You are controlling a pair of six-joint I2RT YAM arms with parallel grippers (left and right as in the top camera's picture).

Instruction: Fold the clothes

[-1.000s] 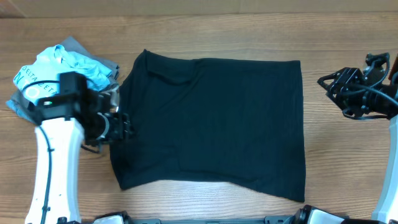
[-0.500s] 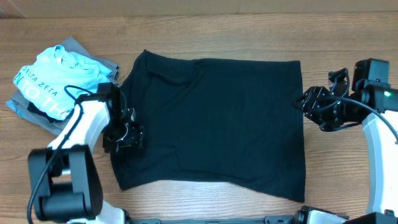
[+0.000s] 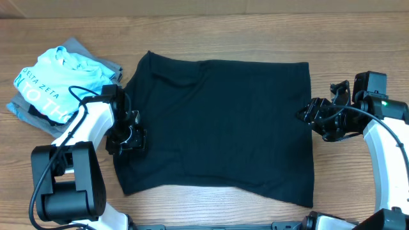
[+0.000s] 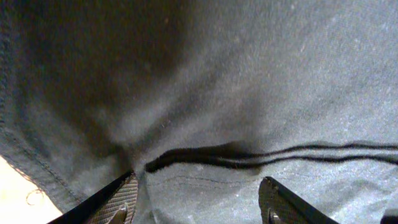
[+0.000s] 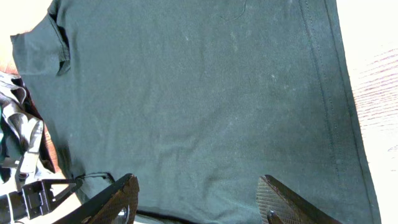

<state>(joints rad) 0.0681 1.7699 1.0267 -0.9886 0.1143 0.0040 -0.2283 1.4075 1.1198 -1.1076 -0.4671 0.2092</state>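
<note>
The black T-shirt (image 3: 217, 121) lies flat in the middle of the wooden table, folded into a rough rectangle. My left gripper (image 3: 131, 137) is open and pressed down on the shirt's left edge; the left wrist view shows its fingers (image 4: 199, 202) spread over the black fabric (image 4: 249, 93), with a fold line running across. My right gripper (image 3: 307, 115) is open at the shirt's right edge; the right wrist view shows its fingers (image 5: 199, 199) spread well above the fabric (image 5: 199, 93).
A light-blue tee with white lettering (image 3: 54, 80) lies on grey folded garments (image 3: 38, 115) at the far left, beside the left arm. Bare wood shows around the shirt.
The right gripper has moved left from beyond the shirt to its right edge. The left arm has lowered to the shirt's left edge.
</note>
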